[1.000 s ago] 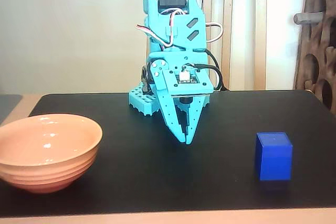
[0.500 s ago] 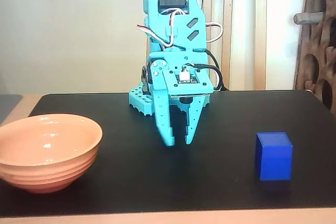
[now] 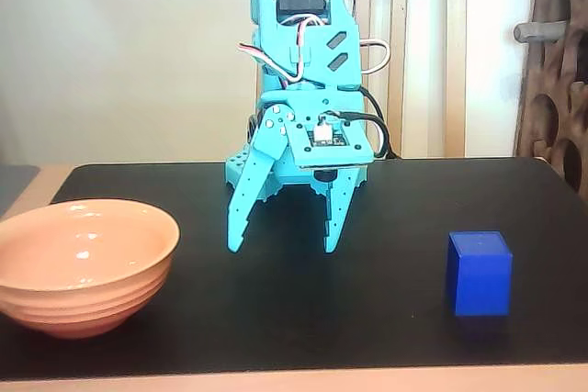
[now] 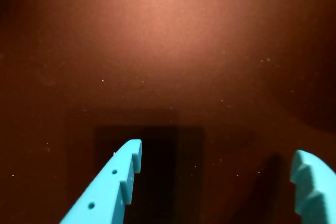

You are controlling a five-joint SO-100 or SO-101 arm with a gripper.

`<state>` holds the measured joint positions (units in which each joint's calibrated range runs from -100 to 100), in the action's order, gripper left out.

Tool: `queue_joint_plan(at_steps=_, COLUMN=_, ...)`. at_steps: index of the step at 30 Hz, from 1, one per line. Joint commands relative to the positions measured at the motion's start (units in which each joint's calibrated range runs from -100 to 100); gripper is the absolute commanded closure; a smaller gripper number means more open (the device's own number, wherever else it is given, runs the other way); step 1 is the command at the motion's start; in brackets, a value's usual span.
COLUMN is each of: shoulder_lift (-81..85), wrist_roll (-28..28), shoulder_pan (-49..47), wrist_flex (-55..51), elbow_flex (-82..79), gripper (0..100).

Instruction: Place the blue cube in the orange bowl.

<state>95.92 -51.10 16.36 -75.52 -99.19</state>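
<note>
The blue cube (image 3: 479, 274) is seen in the fixed view standing flat on the black tabletop (image 3: 386, 319), near the front edge and toward the right-hand side. Its colour is a deep, even blue; the faces are smooth with a slight sheen, the top face appearing a little lighter than the front one. The edges are straight and no marks are seen on the visible faces. A faint shadow is noted at its base.

The orange bowl (image 3: 83, 263) is placed upright at the front left corner of the tabletop, well apart from the cube. It is pale orange-peach and glossy, with horizontal ridges around its outside. Nothing is seen inside it from this angle.

The gripper (image 3: 284, 247) is found at the middle of the tabletop, between bowl and cube, pointed downward with its tips just above the surface; contact cannot be confirmed. Its jaws are spread wide and nothing is held between them. In the wrist view the two turquoise fingers (image 4: 113, 187) are seen far apart, with only bare dark surface between them; the cube is not shown there.
</note>
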Motion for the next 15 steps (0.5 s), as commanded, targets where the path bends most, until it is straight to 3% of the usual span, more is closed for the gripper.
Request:
queue_joint_plan(at_steps=1, shoulder_lift=-0.69, wrist_roll=-0.50, shoulder_pan=0.99, wrist_flex=-0.27, elbow_flex=2.64, gripper=65)
queue_joint_plan(at_steps=11, shoulder_lift=-0.69, wrist_roll=-0.19, shoulder_pan=0.99, wrist_flex=-0.09, elbow_flex=2.64, gripper=65)
queue_joint_plan(at_steps=15, shoulder_lift=-1.29, wrist_roll=-0.03, shoulder_pan=0.99, wrist_flex=4.87, elbow_flex=2.64, gripper=65)
